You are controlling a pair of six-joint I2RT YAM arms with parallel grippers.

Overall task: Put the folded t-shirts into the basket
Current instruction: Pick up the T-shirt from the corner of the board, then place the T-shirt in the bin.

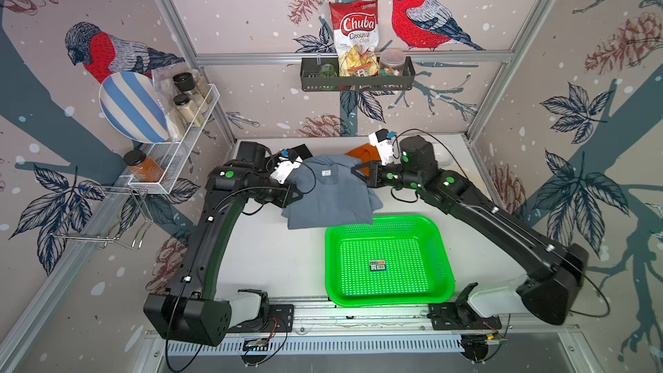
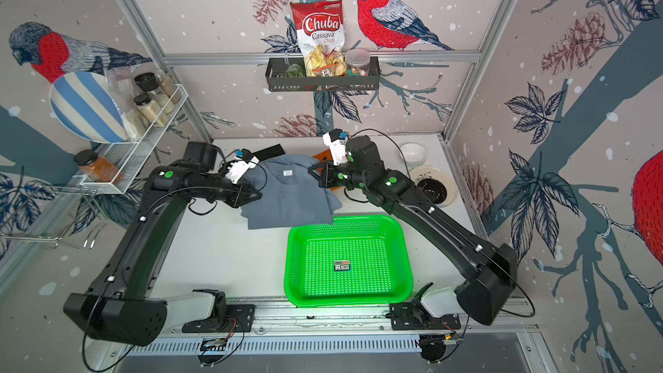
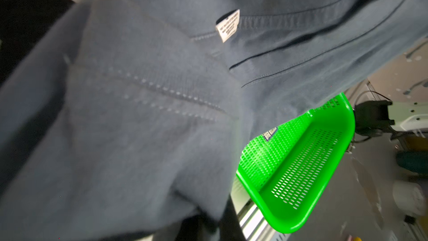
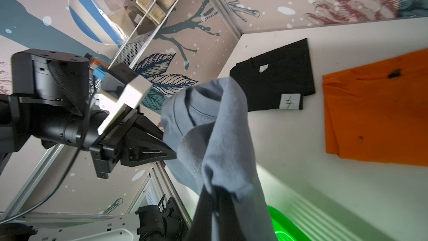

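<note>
Above the table's middle, your left gripper (image 1: 299, 195) and right gripper (image 1: 356, 170) are both clenched on the grey-blue shirt (image 1: 333, 195), at its nine o'clock and two o'clock edges, so it hangs slung between them. Its lower corner overlaps the far rim of the green basket (image 1: 387, 299), at five o'clock. The orange shirt (image 4: 375, 112) and black shirt (image 4: 278, 82) lie flat, apart, on the white table (image 1: 272, 256) toward twelve o'clock. Bird-print walls (image 1: 251, 102) enclose everything.

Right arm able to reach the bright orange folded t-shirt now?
Probably not: right gripper is shut on the lifted slate grey-blue t-shirt, as is left gripper. The bright orange folded t-shirt lies uncovered.
</note>
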